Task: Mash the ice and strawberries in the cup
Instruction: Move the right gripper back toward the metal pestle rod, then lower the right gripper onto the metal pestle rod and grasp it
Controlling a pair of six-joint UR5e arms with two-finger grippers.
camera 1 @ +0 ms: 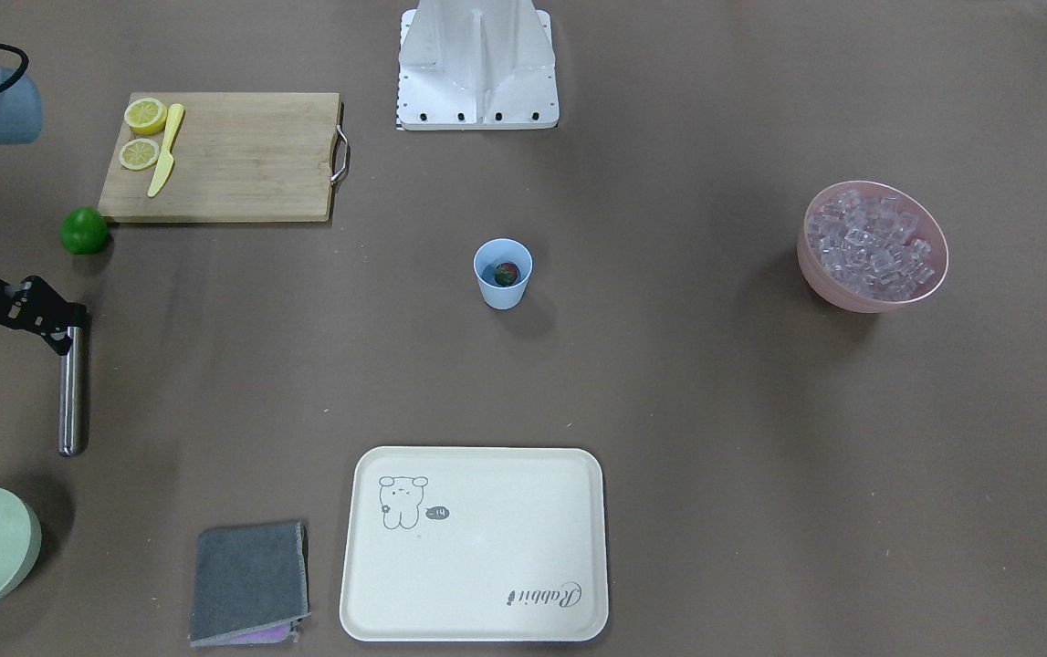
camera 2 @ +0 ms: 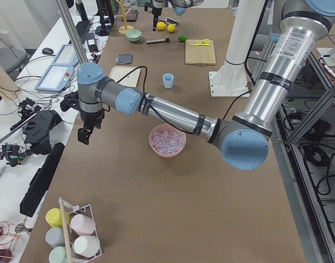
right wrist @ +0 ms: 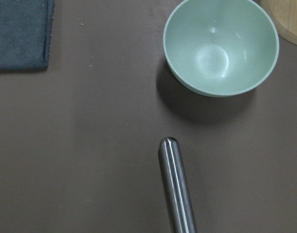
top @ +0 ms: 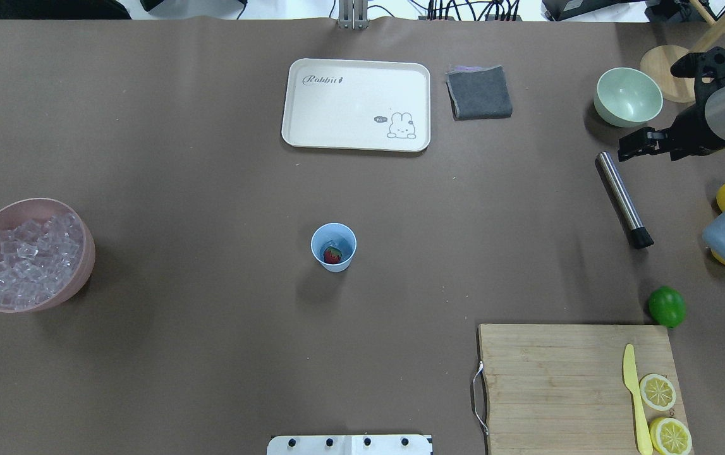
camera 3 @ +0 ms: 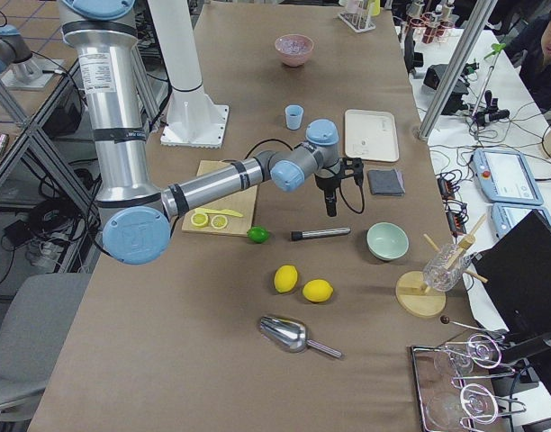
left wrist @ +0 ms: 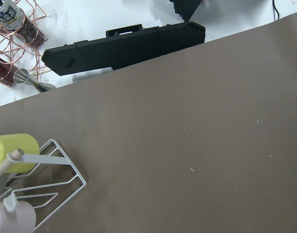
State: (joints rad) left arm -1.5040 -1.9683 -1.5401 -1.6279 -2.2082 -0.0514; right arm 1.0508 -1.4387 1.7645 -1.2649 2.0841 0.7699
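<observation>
**Reaching for the steel rod falls to the right arm**

Starting at the left of the overhead view, the ice (top: 24, 265) fills a pink bowl (top: 81, 268). The left gripper (camera 2: 84, 134) hangs over that end of the table. It shows only in the side view, with its fingers open.

At the middle stands the cup (top: 337, 267), upright, with 1 strawberry (top: 332, 254) at its bottom. A pale glint beside the berry may be a cube, but it is too small to be sure.

On the right lies the steel rod (top: 620, 193), flat on the table. Its long axis runs away from the robot, with the black tip nearer the robot. The right gripper (top: 627, 150) hovers just beside the bare far end and is clearly the nearer arm. Its fingers are open. The cup is well apart, to the rod's left.
</observation>
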